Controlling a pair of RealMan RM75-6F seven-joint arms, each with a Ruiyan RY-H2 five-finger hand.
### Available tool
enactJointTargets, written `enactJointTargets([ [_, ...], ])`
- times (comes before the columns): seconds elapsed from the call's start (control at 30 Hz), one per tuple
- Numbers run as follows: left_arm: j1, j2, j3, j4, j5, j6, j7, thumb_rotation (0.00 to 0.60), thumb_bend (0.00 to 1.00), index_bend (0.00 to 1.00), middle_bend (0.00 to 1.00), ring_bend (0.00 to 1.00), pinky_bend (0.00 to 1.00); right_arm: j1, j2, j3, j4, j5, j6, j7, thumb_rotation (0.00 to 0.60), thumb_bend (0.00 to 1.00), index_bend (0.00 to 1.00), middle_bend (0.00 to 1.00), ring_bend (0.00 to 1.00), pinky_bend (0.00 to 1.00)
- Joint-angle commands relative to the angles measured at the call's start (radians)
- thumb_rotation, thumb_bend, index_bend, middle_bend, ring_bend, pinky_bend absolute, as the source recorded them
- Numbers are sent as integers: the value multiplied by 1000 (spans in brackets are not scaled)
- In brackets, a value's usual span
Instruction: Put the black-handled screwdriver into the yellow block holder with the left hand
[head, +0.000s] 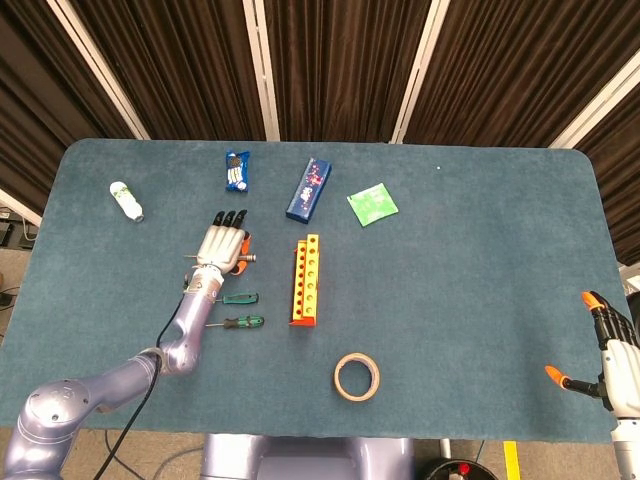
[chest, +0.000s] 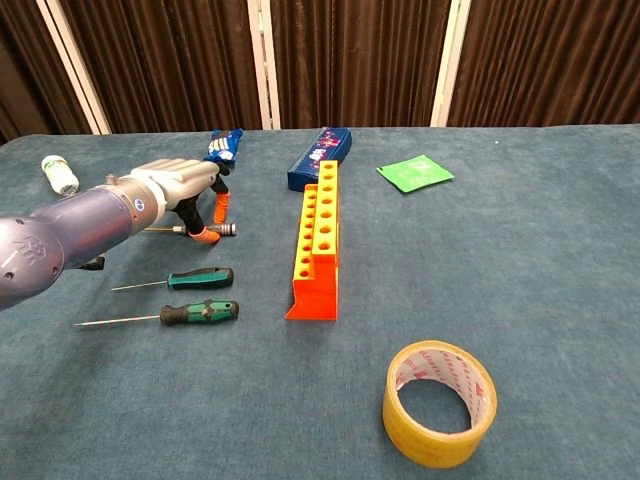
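Observation:
The black-handled screwdriver (chest: 222, 229) lies flat on the table, left of the yellow block holder (head: 306, 278) (chest: 318, 232). Only its silver end and thin shaft show; my left hand (head: 222, 245) (chest: 170, 183) covers the handle. The hand hovers low over it with fingers stretched forward, and an orange-tipped thumb (chest: 205, 235) comes down beside the handle. I see no closed grip. The holder stands free, its holes facing up. My right hand (head: 610, 362) hovers at the table's near right edge with fingers spread and nothing in it.
Two green-handled screwdrivers (chest: 201, 278) (chest: 200, 312) lie just nearer than the left hand. A tape roll (chest: 439, 402) sits at the near middle. At the far side lie a blue box (head: 309, 189), a green packet (head: 372, 205), a blue snack pack (head: 237, 171) and a white bottle (head: 126, 200).

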Motion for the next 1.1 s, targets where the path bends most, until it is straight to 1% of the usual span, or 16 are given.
enactJointTargets([
  [0.03, 3, 6, -1, -11, 2, 4, -1, 600, 395, 575, 0, 0, 0, -1, 1, 0, 0, -1, 1, 0, 600, 26, 0, 0, 0, 0],
  [0.13, 8, 15, -10, -36, 12, 19, -22, 600, 436, 598, 0, 0, 0, -1, -1, 0, 0, -2, 3, 2, 600, 27, 0, 0, 0, 0],
  [0.27, 12, 39, -35, -98, 43, 54, -77, 600, 452, 622, 0, 0, 0, -2, -1, 0, 2, -5, 5, 4, 600, 27, 0, 0, 0, 0],
  [0.33, 14, 65, -69, -167, 77, 93, -138, 600, 459, 631, 0, 0, 0, -2, -1, 0, 2, -5, 6, 4, 600, 27, 0, 0, 0, 0],
  [0.43, 22, 102, -103, -256, 126, 142, -217, 600, 459, 639, 0, 0, 0, -2, -1, 1, 3, -5, 5, 6, 600, 27, 0, 0, 0, 0],
  [0.5, 27, 120, -141, -319, 162, 183, -296, 600, 459, 638, 0, 0, 0, -2, -1, 1, 2, -5, 5, 7, 600, 28, 0, 0, 0, 0],
  [0.53, 30, 126, -152, -341, 172, 195, -324, 600, 460, 642, 2, 0, 0, -2, -1, 1, 2, -4, 4, 7, 600, 27, 0, 0, 0, 0],
  [0.6, 37, 134, -190, -398, 183, 227, -394, 600, 461, 658, 19, 0, 0, -1, 0, 0, 3, -5, 3, 8, 600, 28, 0, 0, 0, 0],
  [0.7, 46, 143, -241, -486, 173, 262, -469, 600, 475, 673, 58, 0, 0, -1, -1, 0, 3, -5, 2, 9, 600, 27, 0, 0, 0, 0],
  [0.83, 66, 166, -302, -636, 120, 268, -563, 600, 482, 653, 66, 0, 2, 0, -2, 1, 3, -4, 1, 8, 600, 26, 0, 0, 0, 0],
  [0.9, 76, 177, -320, -699, 96, 260, -604, 600, 480, 644, 68, 0, 3, 1, -3, 1, 3, -3, -1, 8, 600, 27, 0, 0, 0, 0],
  [1.03, 84, 188, -332, -759, 74, 241, -660, 600, 471, 624, 69, 0, 6, 2, -3, 1, 3, -2, -4, 9, 600, 27, 0, 0, 0, 0],
  [1.1, 87, 185, -334, -776, 76, 229, -709, 600, 467, 624, 69, 0, 10, 2, -2, 1, 3, -1, -5, 12, 600, 28, 0, 0, 0, 0],
])
